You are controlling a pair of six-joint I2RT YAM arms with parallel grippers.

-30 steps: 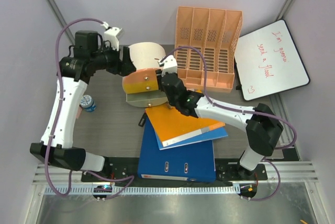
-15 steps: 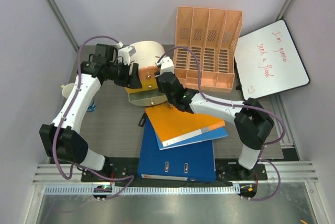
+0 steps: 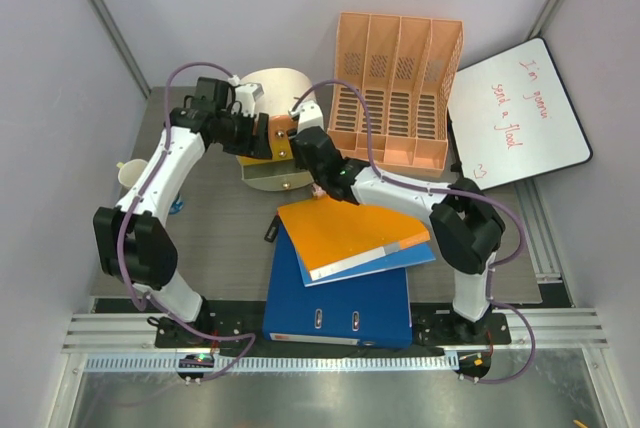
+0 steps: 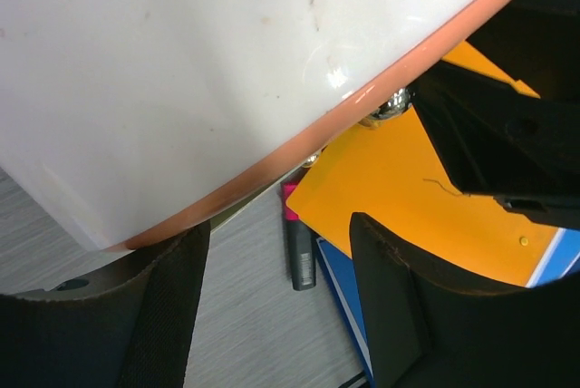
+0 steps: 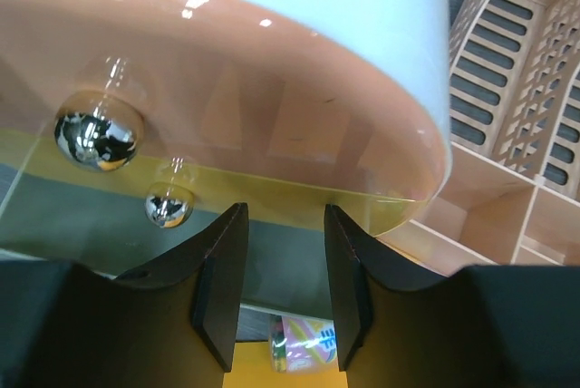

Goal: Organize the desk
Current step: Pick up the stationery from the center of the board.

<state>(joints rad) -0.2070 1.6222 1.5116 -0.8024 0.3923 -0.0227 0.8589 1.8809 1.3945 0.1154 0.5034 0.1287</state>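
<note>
A round tiered tray stands at the back of the desk [image 3: 220, 218], with a white top tier [image 3: 280, 93], an orange tier [image 5: 227, 89] under it, a clear yellow tier [image 3: 272, 180] below that and a pale green tier lowest. My left gripper [image 3: 262, 138] is at the tray's left side. Its jaws are open and its left finger [image 4: 136, 315] lies under the orange rim [image 4: 362, 102]. My right gripper [image 3: 300, 143] is at the tray's right side, open, its tips [image 5: 284, 211] just at the yellow tier's edge. Neither gripper clamps anything that I can see.
An orange folder [image 3: 345, 233] lies on a blue binder [image 3: 340, 298] at the front. A black marker [image 4: 299, 247] lies beside them. A peach file organizer [image 3: 395, 88] stands behind, a whiteboard [image 3: 515, 113] at the right, a cup [image 3: 128, 176] at the left edge. A small pink patterned item [image 5: 308, 347] lies below the right fingers.
The left arm has swung right and in toward the tray. The whole tray has moved back a little. The right gripper followed it toward the back.
</note>
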